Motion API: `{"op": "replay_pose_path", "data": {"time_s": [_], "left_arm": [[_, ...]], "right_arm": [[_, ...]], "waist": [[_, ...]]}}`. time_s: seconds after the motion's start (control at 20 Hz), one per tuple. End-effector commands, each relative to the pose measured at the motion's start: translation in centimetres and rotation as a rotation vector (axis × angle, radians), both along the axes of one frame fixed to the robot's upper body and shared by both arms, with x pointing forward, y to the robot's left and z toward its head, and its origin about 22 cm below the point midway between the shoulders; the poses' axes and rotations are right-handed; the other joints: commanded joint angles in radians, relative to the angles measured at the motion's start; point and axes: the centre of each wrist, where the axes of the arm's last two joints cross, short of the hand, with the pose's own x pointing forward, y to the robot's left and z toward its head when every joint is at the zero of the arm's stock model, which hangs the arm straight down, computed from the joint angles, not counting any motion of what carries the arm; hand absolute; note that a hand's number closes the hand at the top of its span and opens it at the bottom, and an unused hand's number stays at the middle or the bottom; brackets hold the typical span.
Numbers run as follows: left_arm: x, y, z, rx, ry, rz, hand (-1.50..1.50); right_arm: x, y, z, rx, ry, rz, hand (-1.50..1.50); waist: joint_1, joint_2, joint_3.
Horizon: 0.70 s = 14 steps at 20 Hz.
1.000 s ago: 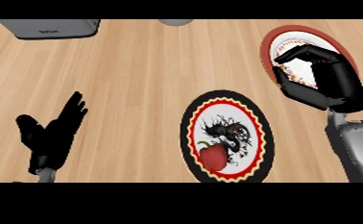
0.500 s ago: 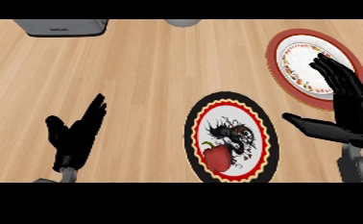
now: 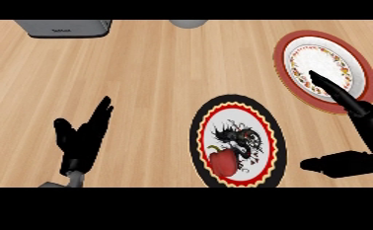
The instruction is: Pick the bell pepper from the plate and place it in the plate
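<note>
Scene ref: wooden tabletop (image 3: 146, 76), head view, looking steeply down.

Bell pepper (image 3: 224, 162): red, lying on the lower-left part of the black-rimmed plate (image 3: 273, 125). This plate has a red scalloped ring, white centre w/ a black figure pattern, and sits at lower centre-right of the tabletop. Pepper is untouched; neither hand contacts it.

Second plate (image 3: 287, 73): red-rimmed, white centre w/ a patterned band, at the upper right. It holds no pepper. It is near the black-rimmed plate, w/ a strip of bare wood between them.

Right hand (image 3: 350, 105): enters from the right edge. Fingers (image 3: 324, 83) straight, reaching up-left, tips overlapping the lower part of the red-rimmed plate's white centre; contact w/ the plate cannot be told. Thumb (image 3: 335, 165) juts left, well apart from the fingers, its tip just beside the black-rimmed plate's right rim. Hand spread wide, nothing held.

Left hand (image 3: 82, 137): at lower left on its grey forearm, fingers straight and together, pointing up, thumb set off to the left. Holds nothing; well apart from both plates.

Background: grey appliance (image 3: 64, 27) at the top-left edge; grey round object (image 3: 189, 23) at the top centre, only partly in view.
</note>
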Motion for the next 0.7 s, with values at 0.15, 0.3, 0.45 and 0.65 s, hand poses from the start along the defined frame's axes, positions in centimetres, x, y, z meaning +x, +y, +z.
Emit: {"op": "replay_pose_path", "data": {"time_s": [0.15, 0.3, 0.45, 0.65], "left_arm": [[0.7, -0.1, -0.9, -0.008, 0.066, -0.006, 0.0], [-0.3, -0.7, -0.4, -0.005, 0.049, -0.015, 0.0], [-0.6, -0.2, -2.3, -0.014, 0.061, -0.018, 0.0], [-1.3, -2.1, -1.6, -0.009, 0.049, 0.003, 0.0]], "right_arm": [[-1.0, 3.7, 2.9, -0.228, 0.099, -0.01, -1.5], [-3.8, 7.5, 2.8, -0.244, 0.136, 0.014, -1.5], [-2.6, 8.8, 1.1, -0.273, 0.115, 0.001, -1.5], [-5.1, 8.4, 0.7, -0.332, 0.17, -0.025, -1.5]], "waist": [[0.009, 0.008, -0.005], [0.009, 0.006, -0.005], [0.013, 0.008, -0.004], [0.007, 0.006, -0.004]]}}
